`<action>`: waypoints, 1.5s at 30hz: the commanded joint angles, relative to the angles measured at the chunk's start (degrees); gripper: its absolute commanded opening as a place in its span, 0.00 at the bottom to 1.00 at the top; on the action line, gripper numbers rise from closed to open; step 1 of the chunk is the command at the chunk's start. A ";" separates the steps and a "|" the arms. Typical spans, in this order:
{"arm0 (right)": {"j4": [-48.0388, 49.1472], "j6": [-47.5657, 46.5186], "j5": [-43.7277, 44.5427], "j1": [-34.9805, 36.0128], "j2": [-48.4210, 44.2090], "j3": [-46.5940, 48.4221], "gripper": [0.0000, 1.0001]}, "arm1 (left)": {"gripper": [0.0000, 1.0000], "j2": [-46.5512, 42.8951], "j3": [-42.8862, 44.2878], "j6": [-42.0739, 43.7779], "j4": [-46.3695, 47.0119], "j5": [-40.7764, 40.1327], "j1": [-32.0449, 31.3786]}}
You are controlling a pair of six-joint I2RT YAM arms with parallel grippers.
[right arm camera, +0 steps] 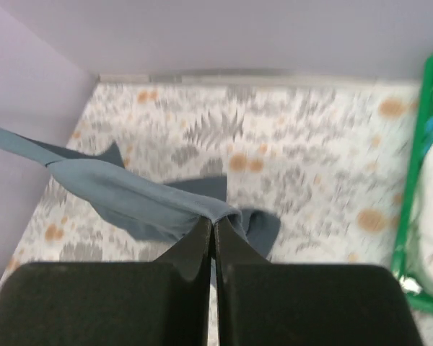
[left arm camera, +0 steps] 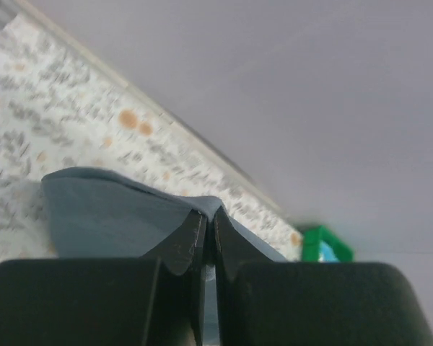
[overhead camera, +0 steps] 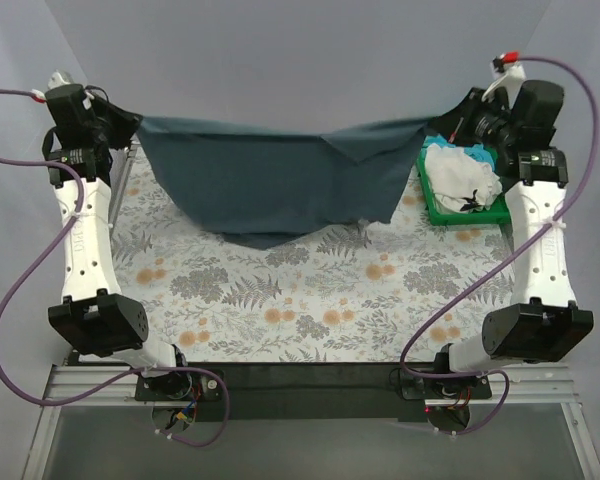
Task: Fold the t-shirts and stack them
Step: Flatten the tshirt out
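Sagging t-shirt (overhead camera: pixel 280 185) spans left gripper (left arm camera: pixel 208 238) to right gripper (right arm camera: pixel 213 238) (far edge (right arm camera: pixel 260 75))

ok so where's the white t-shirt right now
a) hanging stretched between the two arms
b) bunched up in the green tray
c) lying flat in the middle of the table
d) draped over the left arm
b, the white t-shirt lies crumpled inside the green tray at the far right, and the one hanging stretched is the dark blue-grey t-shirt.

Soft matt cloth = slate t-shirt (overhead camera: pixel 270 180); smooth plastic = grn tray (overhead camera: pixel 460 216).
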 commanded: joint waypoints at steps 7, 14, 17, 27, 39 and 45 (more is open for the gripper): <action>-2.56 -1.45 3.51 -3.67 -7.33 18.91 0.01 | 0.00 -9.26 11.15 -0.78 2.46 -1.24 0.12; -4.84 -8.05 11.51 -3.50 -18.32 21.54 0.01 | 0.00 -17.62 14.57 6.07 -2.02 -15.37 -10.75; -5.20 -10.33 14.85 -2.19 -20.35 24.79 0.01 | 0.00 -20.17 16.95 9.41 -3.43 -22.74 -15.25; -4.33 -14.03 19.78 -0.16 -19.48 37.27 0.01 | 0.00 -24.48 20.74 17.84 -0.71 -32.96 -26.15; -4.23 -12.18 13.28 -0.16 -4.46 29.64 0.01 | 0.00 -10.54 0.44 17.42 7.11 -31.85 -22.23; 3.99 -12.27 11.61 -0.16 7.06 21.13 0.01 | 0.00 2.31 -3.16 8.28 11.75 -18.83 -12.98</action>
